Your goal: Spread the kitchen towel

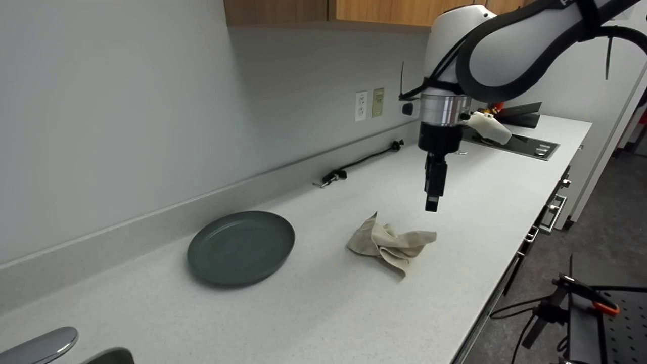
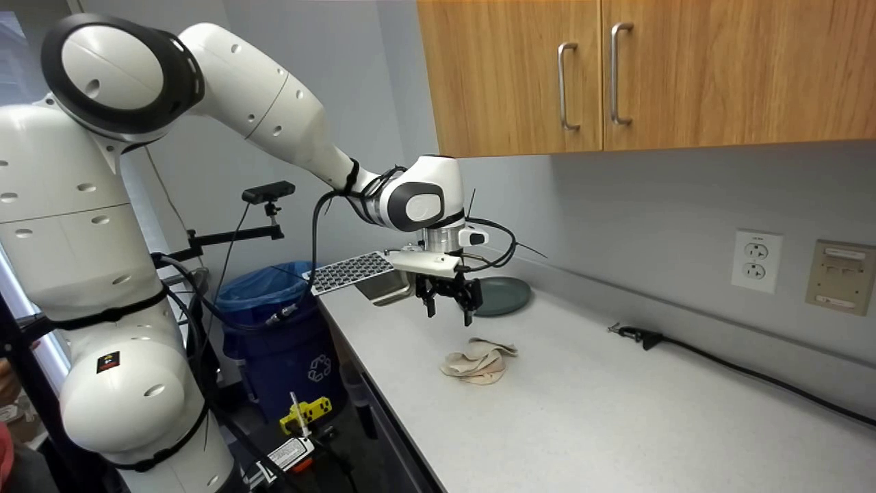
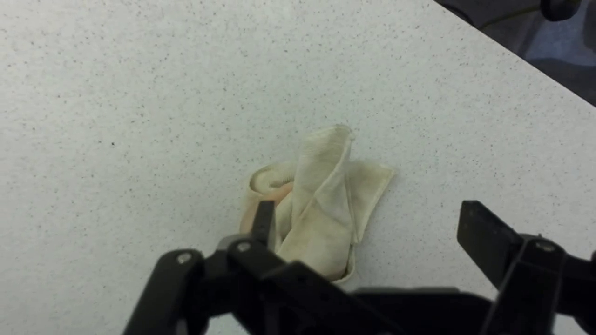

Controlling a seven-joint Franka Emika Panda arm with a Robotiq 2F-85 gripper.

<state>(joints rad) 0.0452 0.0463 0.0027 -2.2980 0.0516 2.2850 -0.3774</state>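
The kitchen towel (image 1: 390, 242) lies crumpled on the white counter, its corners and folds bunched in a small heap. In an exterior view the towel (image 2: 479, 361) sits below and slightly nearer the camera than my gripper (image 2: 449, 317). From the wrist, the towel (image 3: 321, 204) appears beneath the spread fingers, more to the left; the left finger (image 3: 264, 216) covers part of it. My gripper (image 3: 367, 209) stands open with wide-apart jaws and holds nothing. Seen edge-on, the gripper (image 1: 431, 203) hangs pointing down above the counter, apart from the cloth.
A round dark green plate (image 1: 241, 247) rests near the wall. Closer to the backsplash lie a clamp and a black cable (image 1: 366, 161). Wooden cabinets (image 2: 510, 75) hang above. A cooktop (image 1: 525, 146) and a sink (image 2: 387, 287) occupy opposite ends. The counter's front edge drops to the floor.
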